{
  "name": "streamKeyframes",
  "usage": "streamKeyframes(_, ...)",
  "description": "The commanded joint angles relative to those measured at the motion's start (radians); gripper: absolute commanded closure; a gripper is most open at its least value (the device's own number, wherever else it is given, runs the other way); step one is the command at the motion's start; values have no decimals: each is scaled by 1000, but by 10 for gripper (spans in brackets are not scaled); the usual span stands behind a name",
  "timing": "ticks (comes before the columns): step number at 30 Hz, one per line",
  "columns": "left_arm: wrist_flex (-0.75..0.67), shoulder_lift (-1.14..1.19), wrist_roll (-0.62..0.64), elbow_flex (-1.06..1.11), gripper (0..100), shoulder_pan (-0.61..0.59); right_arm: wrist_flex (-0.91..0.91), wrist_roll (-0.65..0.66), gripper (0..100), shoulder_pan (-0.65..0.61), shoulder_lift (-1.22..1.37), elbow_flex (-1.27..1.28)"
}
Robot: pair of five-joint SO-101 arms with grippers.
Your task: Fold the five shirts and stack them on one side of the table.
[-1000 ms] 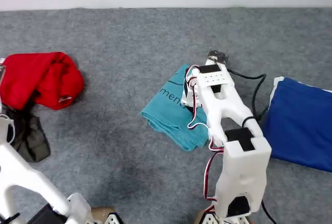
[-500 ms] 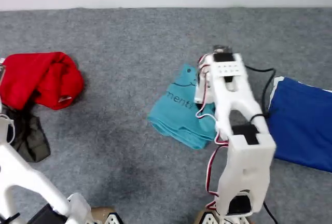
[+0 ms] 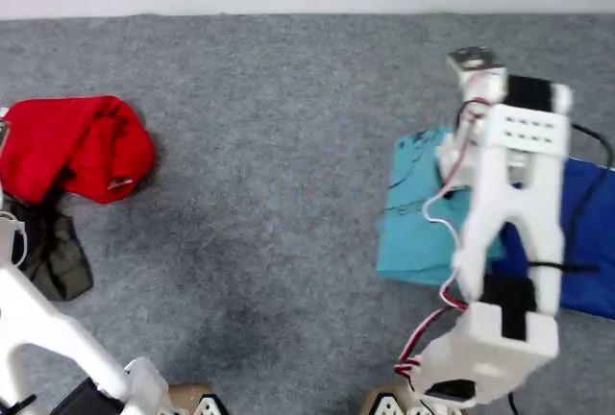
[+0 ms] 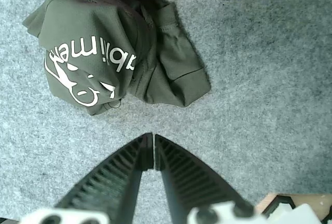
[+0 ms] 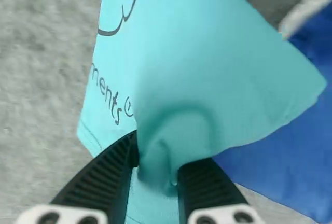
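Observation:
My right gripper (image 5: 155, 169) is shut on a folded teal shirt (image 5: 197, 73), which hangs from it over the edge of the folded blue shirt (image 5: 295, 151). From above, the teal shirt (image 3: 415, 213) lies partly on the blue shirt (image 3: 586, 242) at the table's right, with the right arm (image 3: 509, 184) over both. A crumpled red shirt (image 3: 77, 146) and a dark olive shirt (image 3: 53, 252) lie at the far left. My left gripper (image 4: 154, 149) is shut with nothing in it, just short of the olive shirt (image 4: 104, 53).
Grey carpet-like table cover (image 3: 259, 175) spans the whole surface, bare across the middle between the two groups of shirts. A white wall runs along the far edge. The arm bases (image 3: 173, 401) stand at the near edge.
The right arm has swung to the right, dragging the teal shirt from the table's middle over onto the blue shirt's edge. The left arm and the red and olive shirts stayed put.

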Motion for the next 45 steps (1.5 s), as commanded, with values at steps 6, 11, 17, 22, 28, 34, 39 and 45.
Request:
streamKeyframes(6,0,-26,-2,-5,984,9,4,215,991,199,-127,-51)
streamKeyframes(11,-8,-26,-2,16,984,9,-130,275,991,308,-125,-43)
streamKeyframes(17,-63,-35,-2,91,984,15,-237,333,991,418,-13,-44)
streamKeyframes(22,-57,-35,0,93,984,72,-300,359,980,467,125,-49)
streamKeyframes(28,-57,-35,2,93,984,117,-231,304,731,510,114,-167)
streamKeyframes(34,-57,-37,0,90,984,110,-50,259,848,473,48,-316)
streamKeyframes(39,-9,-38,0,65,984,110,22,255,975,415,117,-293)
streamKeyframes(45,38,-38,0,-15,984,110,41,259,990,466,269,-230)
